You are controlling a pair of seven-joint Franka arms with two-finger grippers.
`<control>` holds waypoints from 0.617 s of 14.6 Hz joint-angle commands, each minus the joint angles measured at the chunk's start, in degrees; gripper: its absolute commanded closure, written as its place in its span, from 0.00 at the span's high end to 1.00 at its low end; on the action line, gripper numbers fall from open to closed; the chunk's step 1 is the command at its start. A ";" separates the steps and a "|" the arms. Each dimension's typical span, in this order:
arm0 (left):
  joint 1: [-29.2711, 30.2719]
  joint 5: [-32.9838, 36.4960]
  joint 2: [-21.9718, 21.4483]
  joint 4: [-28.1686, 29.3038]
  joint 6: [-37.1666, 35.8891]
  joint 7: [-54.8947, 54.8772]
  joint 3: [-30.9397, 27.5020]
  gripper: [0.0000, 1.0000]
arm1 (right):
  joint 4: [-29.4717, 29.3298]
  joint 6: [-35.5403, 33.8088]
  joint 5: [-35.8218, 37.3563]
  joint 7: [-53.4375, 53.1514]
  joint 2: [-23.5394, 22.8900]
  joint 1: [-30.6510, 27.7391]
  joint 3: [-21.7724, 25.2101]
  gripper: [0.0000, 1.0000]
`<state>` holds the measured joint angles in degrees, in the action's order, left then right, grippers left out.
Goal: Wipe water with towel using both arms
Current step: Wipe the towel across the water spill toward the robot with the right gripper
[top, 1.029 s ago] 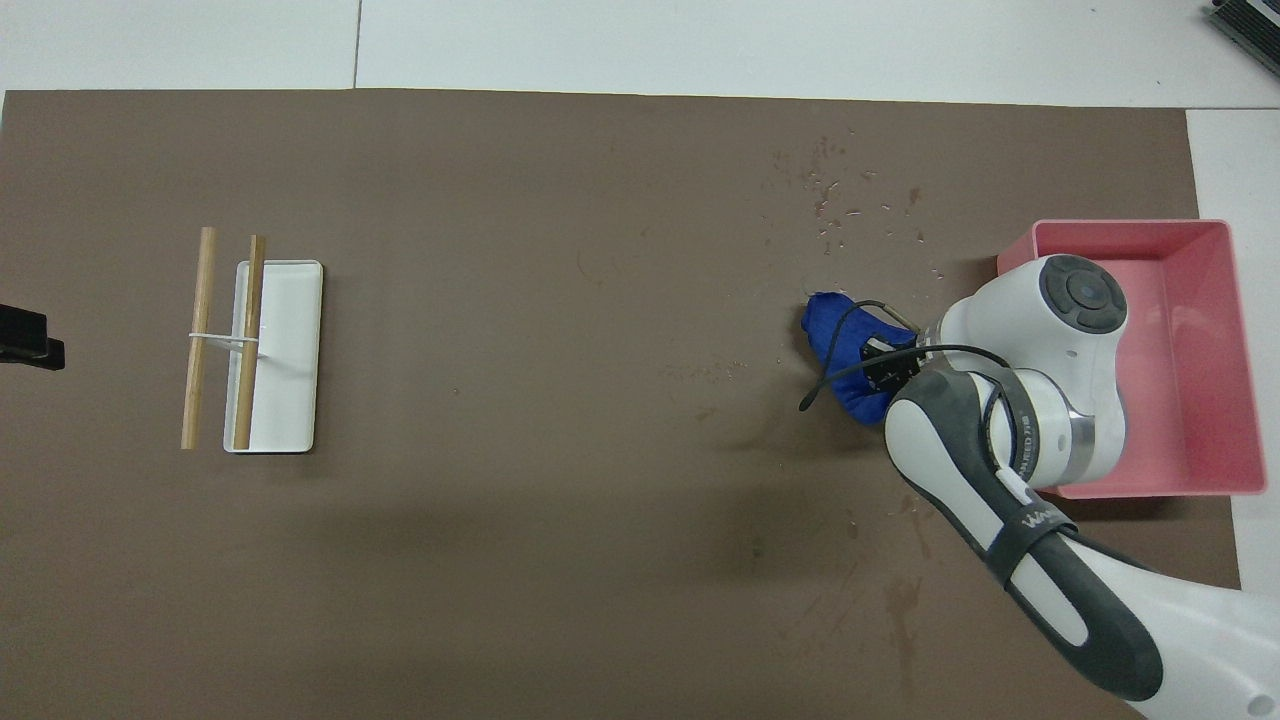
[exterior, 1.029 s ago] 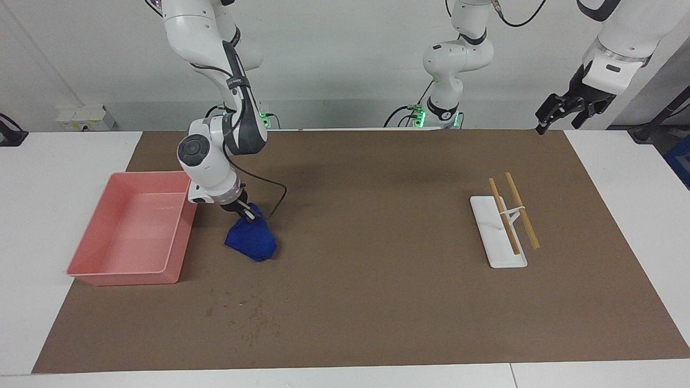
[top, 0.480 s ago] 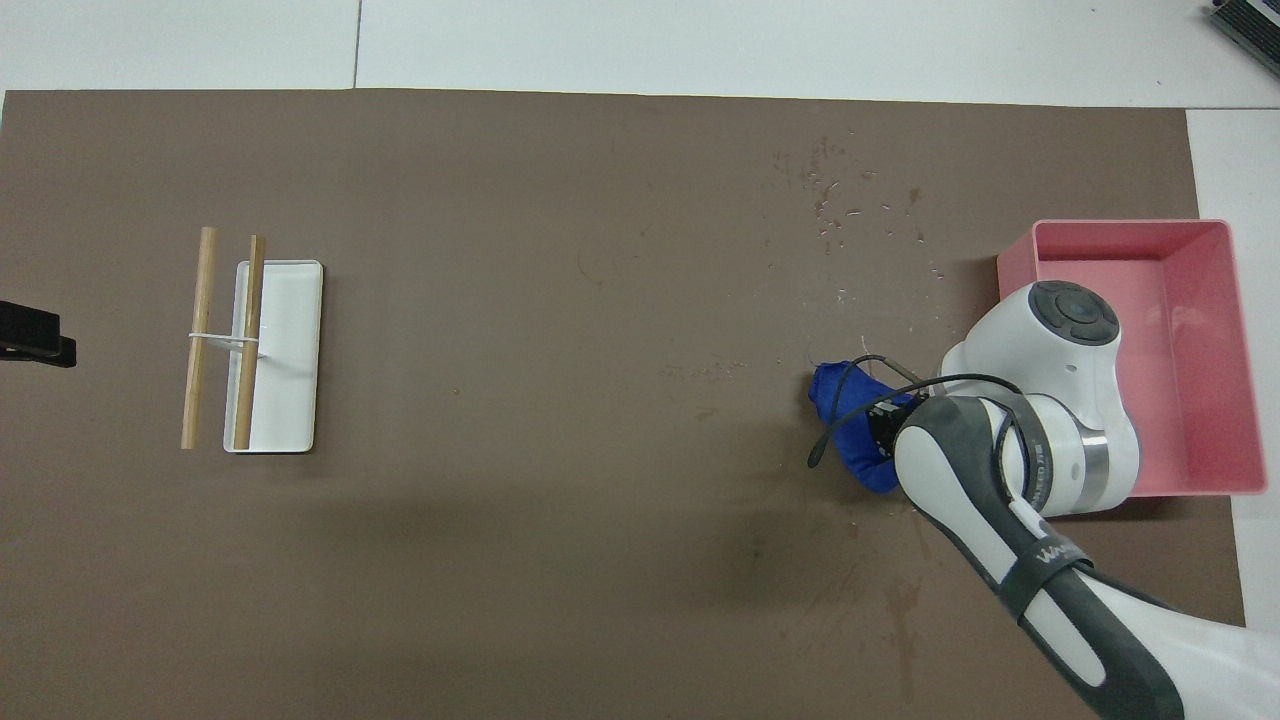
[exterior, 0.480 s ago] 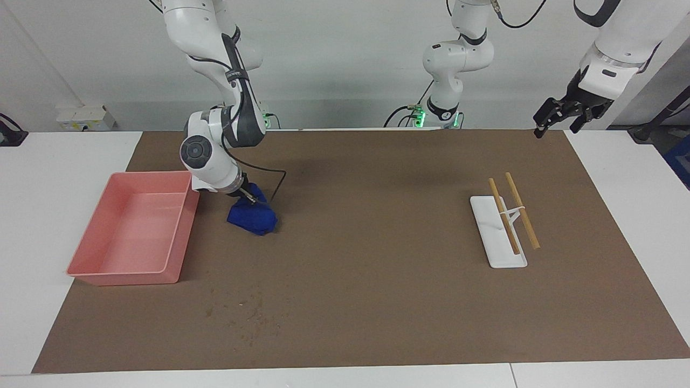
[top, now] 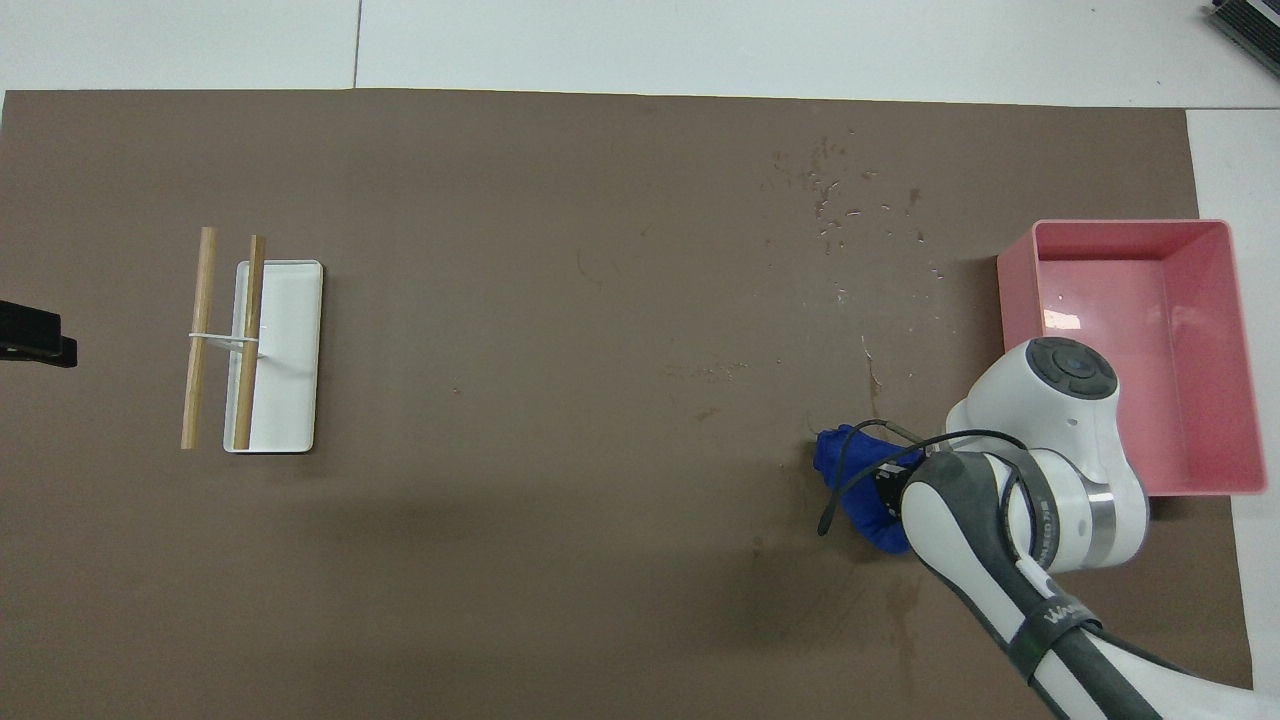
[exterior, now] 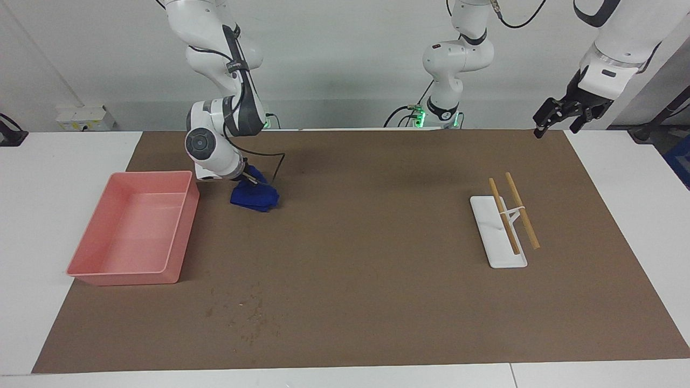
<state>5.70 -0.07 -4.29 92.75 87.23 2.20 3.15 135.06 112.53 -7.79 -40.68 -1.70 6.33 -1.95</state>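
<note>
The deep-blue towel [exterior: 254,198] [top: 855,485] lies crumpled on the brown mat [exterior: 377,242], beside the corner of the pink tray that is nearer to the robots. My right gripper [exterior: 251,183] [top: 888,478] is shut on the towel and presses it down onto the mat; in the overhead view the wrist hides most of the grip. Water droplets [exterior: 248,318] [top: 845,200] speckle the mat farther from the robots than the towel. A thin wet streak [top: 870,360] runs between them. My left gripper [exterior: 558,116] [top: 30,335] hangs open and waits in the air over the mat's corner at the left arm's end.
A pink tray [exterior: 180,237] [top: 1240,350] stands on the mat at the right arm's end. A white rack with two wooden rods [exterior: 504,223] [top: 285,345] sits toward the left arm's end.
My right gripper has dragged the towel along the mat toward the robots, past the tray's side. The left gripper has barely moved.
</note>
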 commanded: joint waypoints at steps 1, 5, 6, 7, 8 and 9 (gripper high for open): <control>-1.04 0.95 -1.42 1.82 0.75 -0.79 -0.95 1.00 | 5.38 -1.07 1.11 1.48 3.54 -0.62 -0.42 0.00; -1.04 0.95 -1.42 1.82 0.75 -0.79 -0.95 1.00 | 7.05 -5.99 1.11 1.39 4.94 -0.70 -0.51 0.00; -1.13 0.95 -1.42 1.74 0.75 -0.79 -0.95 1.00 | 7.92 -6.87 1.11 1.39 5.64 -0.35 -0.42 0.00; -1.22 0.86 -1.42 1.47 0.84 -0.79 -0.95 1.00 | 8.72 -7.75 1.11 1.39 6.09 -0.35 -0.51 0.00; -1.22 0.43 -1.16 0.95 0.75 -0.70 -1.04 1.00 | 9.77 -8.02 1.11 1.39 6.79 -0.26 -0.51 0.00; -1.22 0.34 -0.98 0.68 0.67 -0.70 -1.13 1.00 | 10.91 -8.37 1.20 1.39 7.40 -0.26 -0.51 0.00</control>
<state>5.62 -0.07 -4.37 92.72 87.23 2.13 3.14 142.12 104.80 -7.79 -40.63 2.60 6.38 -2.16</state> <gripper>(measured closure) 0.000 0.907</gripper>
